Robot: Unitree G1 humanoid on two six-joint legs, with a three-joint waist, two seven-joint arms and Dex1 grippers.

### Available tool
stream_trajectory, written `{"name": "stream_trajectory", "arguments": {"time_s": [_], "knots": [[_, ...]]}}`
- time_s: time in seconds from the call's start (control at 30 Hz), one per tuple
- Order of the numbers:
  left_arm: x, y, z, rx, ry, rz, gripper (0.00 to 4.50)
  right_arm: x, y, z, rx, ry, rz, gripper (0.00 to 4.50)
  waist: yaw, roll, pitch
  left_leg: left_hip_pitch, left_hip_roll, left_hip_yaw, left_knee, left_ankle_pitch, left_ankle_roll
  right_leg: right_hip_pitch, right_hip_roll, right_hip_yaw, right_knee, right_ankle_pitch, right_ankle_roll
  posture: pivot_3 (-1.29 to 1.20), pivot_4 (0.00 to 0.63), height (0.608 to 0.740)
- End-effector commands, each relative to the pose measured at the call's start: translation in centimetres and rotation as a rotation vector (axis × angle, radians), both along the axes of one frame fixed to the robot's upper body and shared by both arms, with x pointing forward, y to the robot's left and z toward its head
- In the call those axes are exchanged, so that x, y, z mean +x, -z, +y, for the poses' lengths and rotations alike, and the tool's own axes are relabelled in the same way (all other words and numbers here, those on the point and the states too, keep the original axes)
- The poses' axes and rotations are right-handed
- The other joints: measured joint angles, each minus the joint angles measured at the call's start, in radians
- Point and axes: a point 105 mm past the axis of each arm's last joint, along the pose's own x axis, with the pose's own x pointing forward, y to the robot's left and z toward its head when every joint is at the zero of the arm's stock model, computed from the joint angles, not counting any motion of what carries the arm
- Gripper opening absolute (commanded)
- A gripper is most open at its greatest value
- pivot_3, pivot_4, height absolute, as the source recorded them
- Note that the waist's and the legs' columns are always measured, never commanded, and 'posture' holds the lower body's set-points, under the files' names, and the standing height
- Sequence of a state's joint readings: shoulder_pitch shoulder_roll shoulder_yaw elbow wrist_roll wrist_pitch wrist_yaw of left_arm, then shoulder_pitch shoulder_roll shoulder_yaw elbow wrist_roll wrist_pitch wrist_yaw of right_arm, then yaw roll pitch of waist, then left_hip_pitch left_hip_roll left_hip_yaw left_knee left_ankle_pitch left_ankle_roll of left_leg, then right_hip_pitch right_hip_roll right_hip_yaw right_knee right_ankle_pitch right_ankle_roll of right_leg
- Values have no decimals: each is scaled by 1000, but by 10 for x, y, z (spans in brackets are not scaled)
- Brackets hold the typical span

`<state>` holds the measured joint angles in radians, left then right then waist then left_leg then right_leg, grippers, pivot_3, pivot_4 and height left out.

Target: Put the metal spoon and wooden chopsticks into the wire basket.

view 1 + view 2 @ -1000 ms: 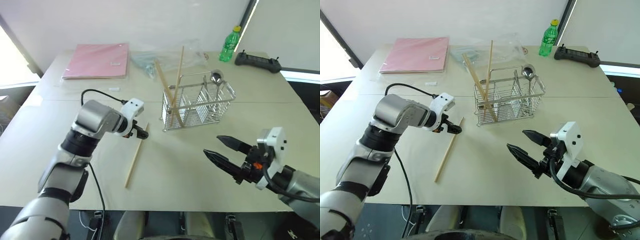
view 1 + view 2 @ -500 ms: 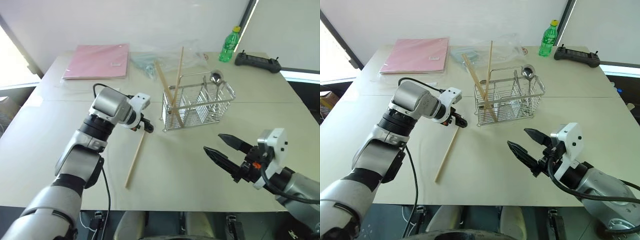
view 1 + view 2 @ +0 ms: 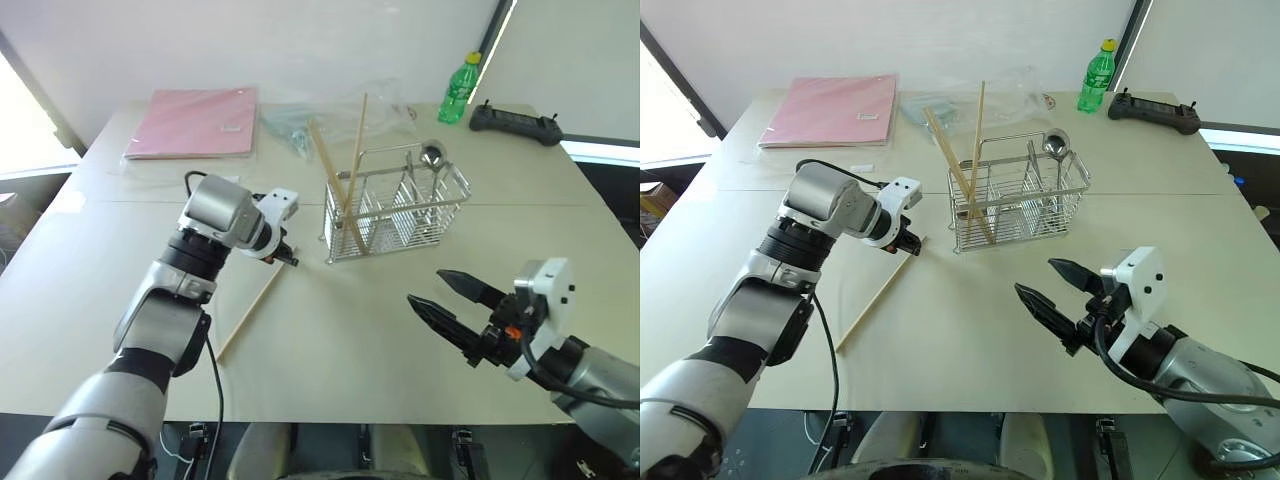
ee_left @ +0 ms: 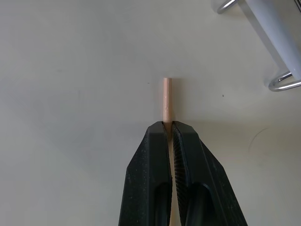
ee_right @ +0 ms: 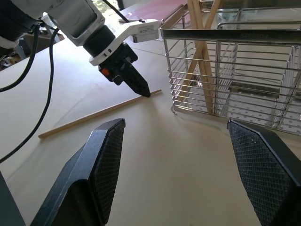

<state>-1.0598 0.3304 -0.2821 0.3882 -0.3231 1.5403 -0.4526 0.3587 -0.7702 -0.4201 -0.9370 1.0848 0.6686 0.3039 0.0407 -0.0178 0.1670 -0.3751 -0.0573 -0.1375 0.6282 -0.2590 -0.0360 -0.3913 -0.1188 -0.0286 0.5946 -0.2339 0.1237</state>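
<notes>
**A:** Wooden chopstick [image 3: 248, 310] on the table [image 3: 340, 340]: where does it lie, and does anything grip it?

**B:** It lies flat on the beige table, slanting from the near left up toward the wire basket [image 3: 398, 212]. The left gripper [image 3: 291, 260] is clamped on its far end, just beside the basket's near left corner. In the left wrist view the two black fingers [image 4: 150, 174] are pressed together on the stick, with a short tip of wood poking out past them.

**A:** And the other chopsticks?

**B:** Two chopsticks [image 3: 342, 185] stand in the left end of the basket. They lean across each other and rise well above its rim.

**A:** What about the metal spoon [image 3: 433, 156]?

**B:** It stands upright in the right part of the basket, its round bowl showing above the rim. Which compartment it sits in, I cannot tell.

**A:** What is the right gripper [image 3: 438, 292] doing?

**B:** It hangs over the near right of the table, well apart from the basket. Its jaws are spread wide and hold nothing; in the right wrist view its fingers [image 5: 101, 160] frame the basket and the left gripper.

**A:** Anything else on the table?

**B:** A pink folder [image 3: 195, 121] lies at the far left and a crumpled clear plastic bag [image 3: 300, 115] behind the basket. At the far right are a green bottle [image 3: 459, 90] and a black controller [image 3: 515, 122].
</notes>
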Motion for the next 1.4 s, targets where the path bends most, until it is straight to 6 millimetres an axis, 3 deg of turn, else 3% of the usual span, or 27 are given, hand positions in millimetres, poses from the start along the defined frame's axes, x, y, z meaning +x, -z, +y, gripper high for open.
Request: {"name": "stream_trajectory", "arguments": {"time_s": [0.03,0.2,0.3,0.4,0.47,0.63,0.77,0.8,0.9,0.97,1.03,1.2,1.3,1.4], "knots": [[-7,9,-5,-16,9,45,22,-7,-10,4,-16,-38,-47,3563,0,0,0,0,0,0,0,0,0,0,0,0,0,0,0,0,150,722],[0,6,4,-28,-37,22,22,-8,-10,2,-31,-52,-40,3563,0,0,0,0,0,0,0,0,0,0,0,0,0,0,0,0,150,722],[26,-13,24,-55,-123,-132,22,-7,-12,0,-29,-49,-42,3563,-1,-1,0,0,0,0,0,0,0,0,0,0,0,0,0,0,150,722],[67,-60,52,-150,-258,-449,22,-9,-11,1,-35,-68,-29,3563,-3,-2,2,-1,1,0,0,0,0,-2,0,0,1,0,0,0,150,722],[82,-90,73,-264,-400,-556,22,-10,-8,1,-45,-85,-13,3563,-2,-4,3,-1,2,1,-1,0,0,-3,0,0,1,1,-1,0,150,722],[98,-149,112,-527,-668,-702,22,-16,-2,4,-61,-152,27,3563,1,-5,3,-3,0,1,-1,0,0,-4,0,-1,0,3,5,0,150,722],[96,-227,127,-718,-711,-982,22,-15,-2,2,-71,-167,34,3563,1,-7,4,-2,-1,1,-1,0,-1,-3,-1,0,-1,2,7,0,150,722],[91,-252,124,-785,-673,-1066,22,-14,-2,2,-74,-168,34,3563,2,-9,5,-2,-1,1,-1,0,-1,-3,-1,0,0,2,7,0,150,722],[76,-298,108,-929,-547,-1206,22,-12,-3,1,-80,-170,34,3563,0,-11,6,-2,-1,1,0,0,-1,-2,-1,-1,0,2,7,0,150,722],[51,-335,76,-1002,-302,-1340,22,-12,-3,-1,-87,-166,35,3563,1,-12,6,-1,-1,2,0,0,-2,-1,-1,0,-1,2,7,0,150,722],[30,-352,51,-1027,-123,-1418,22,-11,-4,-2,-90,-163,35,3563,1,-12,6,-1,0,2,0,0,-2,0,-1,-1,-1,2,7,0,150,722],[7,-355,9,-1069,97,-1395,22,-10,-7,-4,-93,-148,28,3563,-4,-10,5,0,0,3,0,0,-1,0,-1,0,-1,2,6,0,150,722],[-7,-330,-30,-971,309,-1372,22,-8,-9,-7,-91,-117,15,3563,-3,-8,5,1,1,3,0,0,-1,0,0,0,0,2,6,0,150,722],[-9,-309,-48,-931,375,-1312,22,-8,-10,-9,-83,-96,7,3563,-1,-8,5,1,1,3,1,0,-1,1,0,0,0,3,5,0,150,722]]}}
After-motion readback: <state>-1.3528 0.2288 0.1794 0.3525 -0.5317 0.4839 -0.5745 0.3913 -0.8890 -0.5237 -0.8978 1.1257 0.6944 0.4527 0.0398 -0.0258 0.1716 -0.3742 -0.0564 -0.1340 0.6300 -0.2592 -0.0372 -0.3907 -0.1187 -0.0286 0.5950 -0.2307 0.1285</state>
